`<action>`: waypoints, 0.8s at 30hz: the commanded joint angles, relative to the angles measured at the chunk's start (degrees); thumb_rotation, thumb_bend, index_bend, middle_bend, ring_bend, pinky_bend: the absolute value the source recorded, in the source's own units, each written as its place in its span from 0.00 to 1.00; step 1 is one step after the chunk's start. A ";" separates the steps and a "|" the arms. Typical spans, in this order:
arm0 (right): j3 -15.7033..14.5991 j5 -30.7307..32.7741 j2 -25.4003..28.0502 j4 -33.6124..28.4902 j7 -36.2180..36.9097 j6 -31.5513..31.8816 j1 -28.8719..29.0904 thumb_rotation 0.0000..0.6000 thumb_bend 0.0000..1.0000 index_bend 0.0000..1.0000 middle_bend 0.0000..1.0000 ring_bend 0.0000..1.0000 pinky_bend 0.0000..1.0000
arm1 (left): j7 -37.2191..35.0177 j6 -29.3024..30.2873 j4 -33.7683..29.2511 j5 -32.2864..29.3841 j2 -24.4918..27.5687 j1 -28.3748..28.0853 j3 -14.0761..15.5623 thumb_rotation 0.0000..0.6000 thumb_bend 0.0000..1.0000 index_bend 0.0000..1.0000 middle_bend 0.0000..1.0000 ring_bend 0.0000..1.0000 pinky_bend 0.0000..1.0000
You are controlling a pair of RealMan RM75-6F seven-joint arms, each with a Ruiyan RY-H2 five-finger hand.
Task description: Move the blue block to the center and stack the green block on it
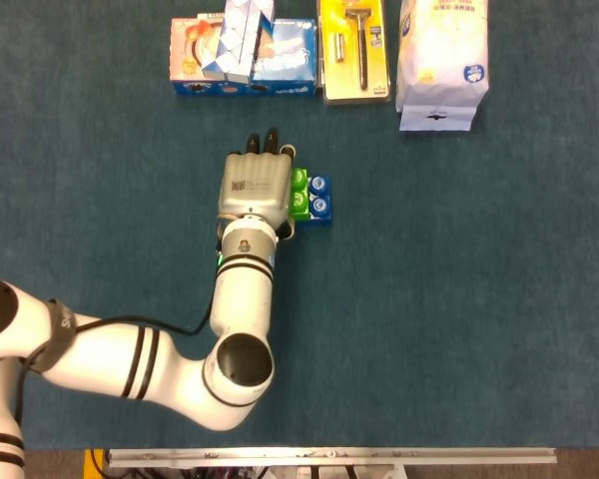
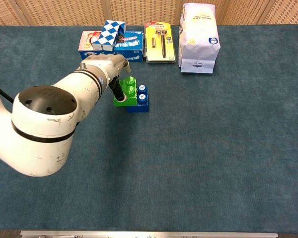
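Note:
The green block [image 2: 127,92] stands tight against the left side of the blue block [image 2: 140,100] near the table's middle, its top a little higher. From above, the green block [image 1: 299,193] and the blue block [image 1: 319,199] show their studs side by side. Whether the green one rests on the blue one's edge I cannot tell. My left hand [image 1: 255,188] lies just left of the green block, letting it go. A dark finger [image 2: 117,89] is still at its left face. The hand hides the block's far-left side. My right hand appears in neither view.
Along the back edge lie a blue box [image 1: 245,58] with a checkered carton on it, a yellow razor pack [image 1: 354,48] and a white bag [image 1: 441,60]. My left arm [image 2: 44,129] fills the table's left front. Bare blue cloth stretches to the right.

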 commanded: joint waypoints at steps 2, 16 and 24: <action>0.01 0.04 0.07 -0.11 0.02 -0.04 0.02 1.00 0.09 0.32 0.13 0.00 0.05 | -0.83 1.30 -5.29 1.01 2.99 1.36 0.77 1.00 0.29 0.16 0.03 0.00 0.20; -0.08 0.07 -0.14 -0.57 -1.29 -0.44 0.12 1.00 0.09 0.32 0.13 0.00 0.05 | -7.96 2.89 -23.32 10.36 15.35 7.97 5.61 1.00 0.29 0.17 0.03 0.00 0.20; 0.02 0.45 -0.32 -0.72 -1.93 -1.08 0.37 1.00 0.09 0.32 0.13 0.00 0.05 | -14.32 -1.62 -25.27 20.57 22.64 13.16 11.63 1.00 0.29 0.18 0.03 0.00 0.20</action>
